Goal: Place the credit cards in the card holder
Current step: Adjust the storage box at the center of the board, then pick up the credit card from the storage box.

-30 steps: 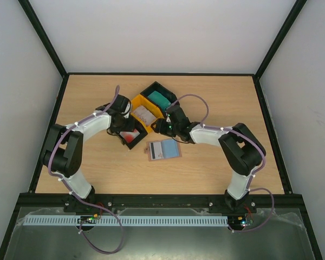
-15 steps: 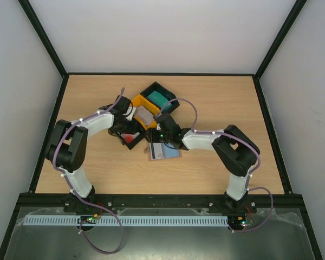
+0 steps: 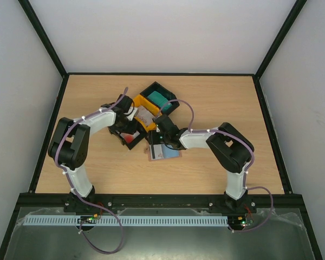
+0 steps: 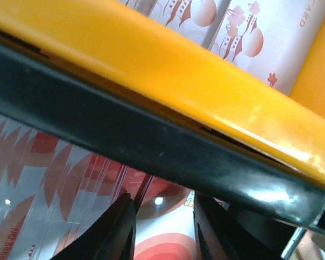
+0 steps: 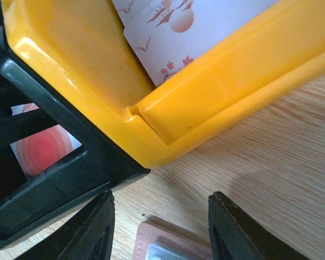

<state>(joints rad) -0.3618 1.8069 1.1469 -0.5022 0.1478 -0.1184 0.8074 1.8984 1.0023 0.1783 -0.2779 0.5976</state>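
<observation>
Roughly mid-table: card holder (image 3: 165, 151) lay open and flat on the wooden table (image 3: 222, 103), pale pockets up, at 4 o'clock of the near black tray (image 3: 134, 143).
Tray row: three trays touched in a line running from 7 to 1 o'clock: near black tray, yellow tray (image 3: 137, 101), far black tray (image 3: 151, 88).
Red-and-white cards (image 3: 131, 135): in the near black tray.
Pale cards (image 3: 145, 115): in the yellow tray, reddish-brown prints on them.
Teal cards (image 3: 158, 98): in the far black tray.
Left gripper (image 4: 161, 219): low inside the near black tray, close over the red-and-white cards; fingers stood a narrow gap apart, a card face showing between them; could not tell if it pinched one.
Right gripper (image 5: 161, 216): fingers spread, nothing between them, above bare wood at the 6 o'clock side of the yellow tray, one corner of the card holder just below.
</observation>
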